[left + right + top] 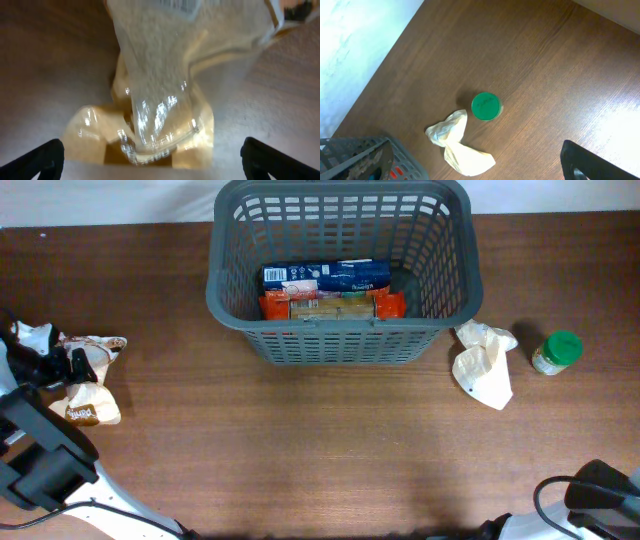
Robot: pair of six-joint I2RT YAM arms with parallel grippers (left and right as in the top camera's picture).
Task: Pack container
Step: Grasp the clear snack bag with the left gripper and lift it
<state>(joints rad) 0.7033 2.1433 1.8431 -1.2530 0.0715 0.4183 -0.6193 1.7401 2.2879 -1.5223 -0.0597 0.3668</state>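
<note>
Container (345,345) well apart from spread left claw (152,157), off to its right

Green-lidded jar (557,351) beside crumpled cream bag (485,363) — snack packet (93,408) far left.

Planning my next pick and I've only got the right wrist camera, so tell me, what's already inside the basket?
Observer: The container holds a blue box, with orange packets in front of it.
Operator: Anything waiting on the table's other side?
Observer: One bag near the left edge, a tan and pale one.
Operator: Is the left tool on it?
Observer: The left tool is open. The left wrist view shows a glossy yellow bag between its spread fingers, not gripped.
</note>
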